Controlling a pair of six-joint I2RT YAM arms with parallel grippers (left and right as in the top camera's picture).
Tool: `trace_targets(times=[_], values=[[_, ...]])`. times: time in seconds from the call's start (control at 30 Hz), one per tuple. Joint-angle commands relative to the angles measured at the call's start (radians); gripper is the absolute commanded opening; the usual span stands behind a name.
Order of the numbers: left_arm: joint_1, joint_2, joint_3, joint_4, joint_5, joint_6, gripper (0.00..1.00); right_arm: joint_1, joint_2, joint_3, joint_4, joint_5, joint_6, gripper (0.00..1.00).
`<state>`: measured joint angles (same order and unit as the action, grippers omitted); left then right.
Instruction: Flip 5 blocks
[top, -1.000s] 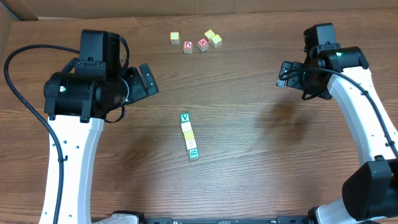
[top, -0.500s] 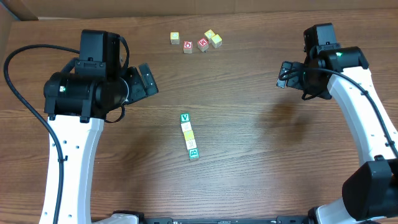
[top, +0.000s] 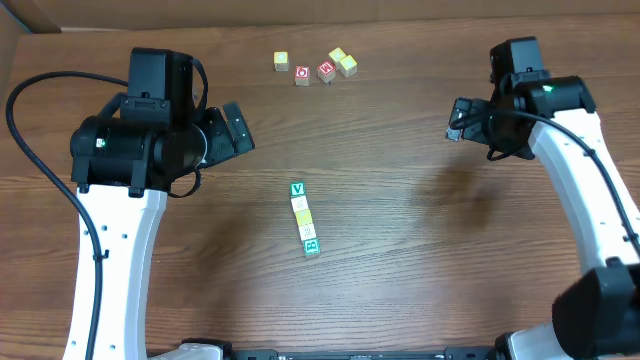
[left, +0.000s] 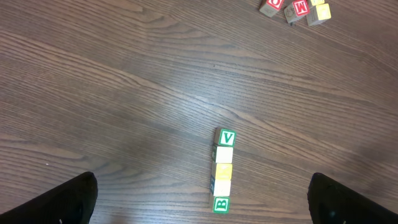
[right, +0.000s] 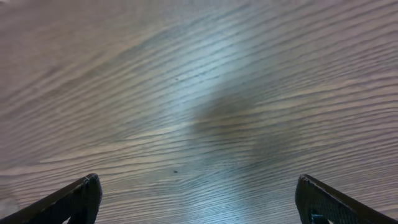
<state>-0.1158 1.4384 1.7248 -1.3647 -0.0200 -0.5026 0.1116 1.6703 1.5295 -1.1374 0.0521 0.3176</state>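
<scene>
Several small blocks lie in a tight row at the table's middle, from a green V block down to a green B block. Between them are cream and yellow faces. In the left wrist view the row runs from the V block to the B block, between and far below my open black fingers. My left gripper hangs open up and to the left of the row. My right gripper is open far to the right, over bare wood, its fingertips wide apart with nothing between them.
A loose group of cubes sits at the far edge: a yellow one, two red-faced ones and two yellow ones. The red-faced cubes also show at the top of the left wrist view. The wooden table is brown.
</scene>
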Motion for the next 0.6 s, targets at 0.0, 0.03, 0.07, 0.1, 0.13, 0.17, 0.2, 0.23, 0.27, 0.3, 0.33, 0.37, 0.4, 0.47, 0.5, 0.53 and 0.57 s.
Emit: trace_targets(times=[0.0, 0.03, 0.07, 0.1, 0.13, 0.17, 0.2, 0.23, 0.27, 0.3, 0.33, 0.37, 0.4, 0.47, 0.5, 0.53, 0.57], values=[[0.005, 0.002, 0.010, 0.000, -0.013, -0.010, 1.00, -0.001, -0.150, 0.013, 0.006, -0.001, -0.008, 1.00], [0.005, 0.002, 0.010, 0.000, -0.014, -0.010, 1.00, -0.001, -0.187, 0.013, 0.006, -0.002, -0.008, 1.00], [0.005, 0.002, 0.010, 0.000, -0.013, -0.010, 1.00, -0.001, -0.209, 0.013, 0.006, -0.001, -0.008, 1.00], [0.005, 0.002, 0.010, 0.000, -0.013, -0.010, 1.00, -0.001, -0.269, 0.013, 0.005, -0.001, -0.008, 1.00], [0.005, 0.002, 0.010, 0.000, -0.013, -0.010, 1.00, -0.001, -0.304, 0.013, 0.006, -0.001, -0.008, 1.00], [0.005, 0.002, 0.010, 0.000, -0.013, -0.010, 1.00, 0.000, -0.341, 0.013, 0.006, -0.002, -0.008, 1.00], [0.005, 0.001, 0.010, 0.000, -0.014, -0.010, 1.00, 0.000, -0.377, 0.013, 0.005, -0.001, -0.008, 1.00], [0.005, 0.002, 0.010, 0.000, -0.013, -0.010, 1.00, 0.000, -0.415, 0.013, 0.006, -0.001, -0.008, 1.00], [0.005, 0.002, 0.010, 0.000, -0.014, -0.010, 1.00, 0.000, -0.455, 0.013, 0.005, -0.002, -0.008, 1.00], [0.005, 0.002, 0.010, 0.000, -0.013, -0.010, 1.00, 0.000, -0.486, 0.013, 0.005, -0.001, -0.008, 1.00], [0.005, 0.002, 0.010, 0.000, -0.013, -0.010, 1.00, 0.000, -0.511, 0.013, 0.005, -0.001, -0.008, 1.00], [0.005, 0.002, 0.010, 0.000, -0.013, -0.010, 1.00, 0.000, -0.543, 0.013, 0.005, -0.001, -0.008, 1.00], [0.005, 0.002, 0.010, 0.000, -0.013, -0.010, 1.00, 0.000, -0.576, 0.013, 0.005, 0.010, -0.009, 1.00], [0.005, 0.002, 0.010, 0.000, -0.013, -0.010, 1.00, 0.000, -0.633, 0.010, 0.005, 0.100, -0.008, 1.00], [0.005, 0.002, 0.010, 0.000, -0.013, -0.010, 1.00, 0.000, -0.663, 0.006, 0.005, 0.127, -0.008, 1.00], [0.005, 0.002, 0.010, 0.000, -0.013, -0.010, 1.00, 0.000, -0.693, -0.001, 0.006, 0.135, -0.008, 1.00], [0.005, 0.002, 0.010, 0.000, -0.013, -0.010, 1.00, 0.001, -0.722, -0.010, 0.005, 0.135, -0.008, 1.00]])
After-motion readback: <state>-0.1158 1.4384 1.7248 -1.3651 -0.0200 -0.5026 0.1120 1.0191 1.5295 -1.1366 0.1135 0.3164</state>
